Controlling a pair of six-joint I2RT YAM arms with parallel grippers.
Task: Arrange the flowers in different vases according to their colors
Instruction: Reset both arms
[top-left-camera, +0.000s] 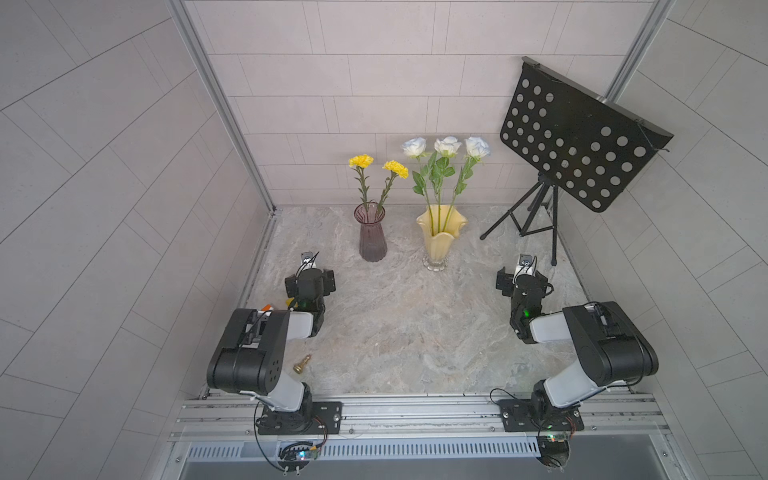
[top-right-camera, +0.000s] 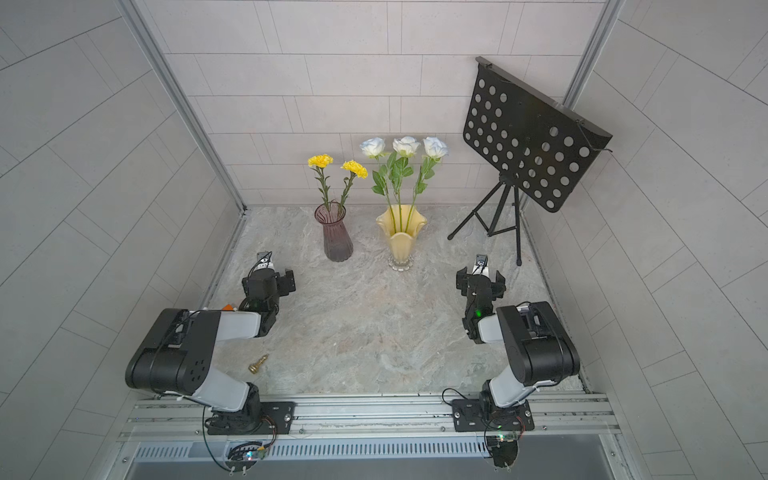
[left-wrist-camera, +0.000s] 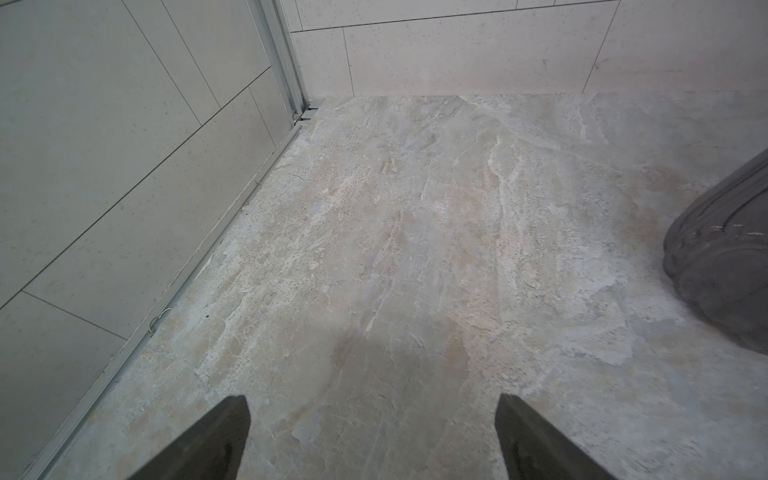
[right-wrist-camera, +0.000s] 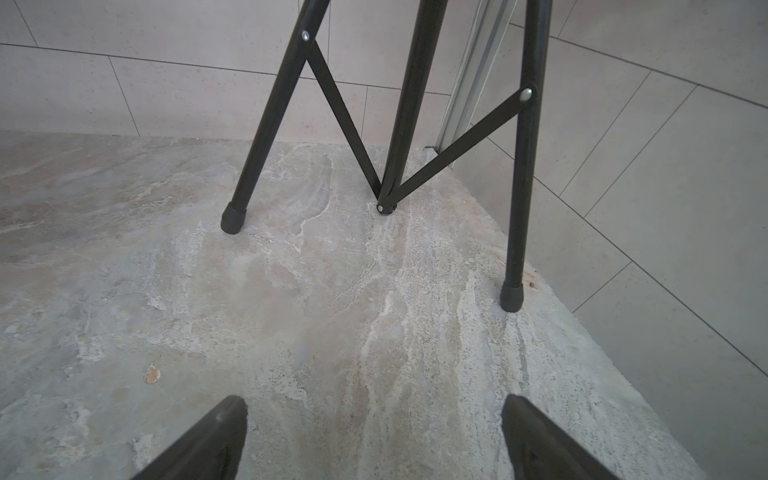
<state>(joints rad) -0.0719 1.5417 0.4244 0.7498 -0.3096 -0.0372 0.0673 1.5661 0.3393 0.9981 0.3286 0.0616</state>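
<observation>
Noted yellow carnations (top-left-camera: 360, 161) in purple vase (top-left-camera: 372, 243), white roses (top-left-camera: 447, 146) in cream vase (top-left-camera: 438, 245), ahead of splayed, empty left gripper (left-wrist-camera: 372, 419) and right gripper (right-wrist-camera: 374, 419). Judged complete.

On the bench (top-left-camera: 415, 332), the left vase (top-left-camera: 372, 239) stands at my 11 o'clock with two carnations (top-left-camera: 360, 161) in it. Just beside it, at 12 o'clock, the right vase (top-left-camera: 436, 241) holds three roses (top-left-camera: 447, 146). The stand (top-left-camera: 582, 137) is at 2 o'clock, well apart from both. A pawn (top-left-camera: 302, 364) lies at 9 o'clock.
</observation>
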